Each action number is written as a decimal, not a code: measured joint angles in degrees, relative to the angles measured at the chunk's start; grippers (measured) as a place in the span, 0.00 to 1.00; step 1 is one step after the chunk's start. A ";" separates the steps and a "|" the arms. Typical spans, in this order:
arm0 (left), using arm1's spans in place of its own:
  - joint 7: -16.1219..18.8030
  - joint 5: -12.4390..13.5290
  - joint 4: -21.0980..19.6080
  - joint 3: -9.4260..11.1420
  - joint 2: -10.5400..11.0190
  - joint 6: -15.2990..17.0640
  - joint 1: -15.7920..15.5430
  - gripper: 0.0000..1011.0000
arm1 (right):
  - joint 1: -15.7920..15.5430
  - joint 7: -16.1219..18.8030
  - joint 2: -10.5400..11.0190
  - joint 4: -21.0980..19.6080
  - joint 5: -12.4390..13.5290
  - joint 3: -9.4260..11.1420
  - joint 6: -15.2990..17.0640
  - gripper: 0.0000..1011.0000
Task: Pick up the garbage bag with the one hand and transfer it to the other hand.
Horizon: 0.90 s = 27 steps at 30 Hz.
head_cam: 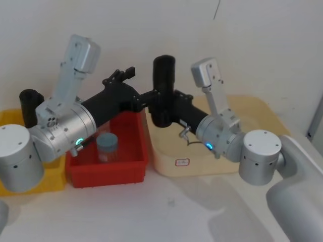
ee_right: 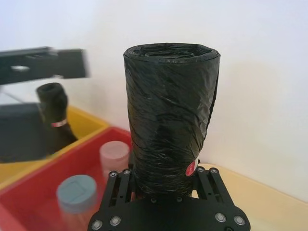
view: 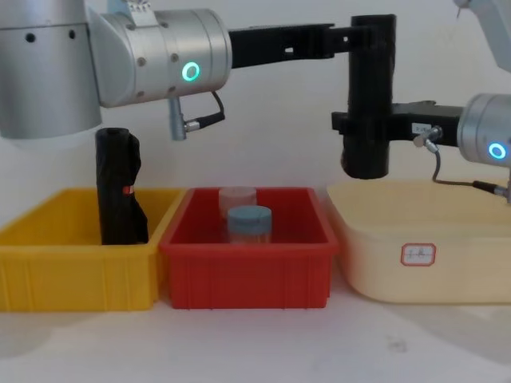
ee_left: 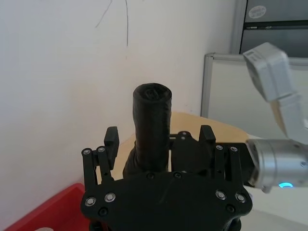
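Holding the garbage bag (view: 371,80) upright in the air, long axis vertical, above the seam between the red bin (view: 243,275) and the beige tray (view: 471,271), clear of both. Clamped on its lower half with the right tool (view: 359,124), reaching in level from the blue-ringed arm's side. Straddling its upper end with the left tool (ee_left: 159,132), level from the opposite side on the green-ringed arm, with fingers (ee_left: 111,139) spread and a gap to either side of the roll, so apparently not gripping.

Judged from that: handover nearly complete, with the weight on the right tool. Hinges next on one relation, a level tool set square to an upright roll. Calls for drawing the left tool straight back along its own line, neither up nor sideways, to avoid snagging the plastic and tipping the roll in the right tool's grip. Nothing to do with the second black roll (view: 120,187) standing in the yellow bin (view: 72,279), well apart on the left.
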 joint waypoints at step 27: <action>9.85 4.13 -13.94 -7.23 8.76 -2.12 10.57 0.99 | 0.28 -1.41 4.66 0.13 -4.29 1.92 -0.14 0.87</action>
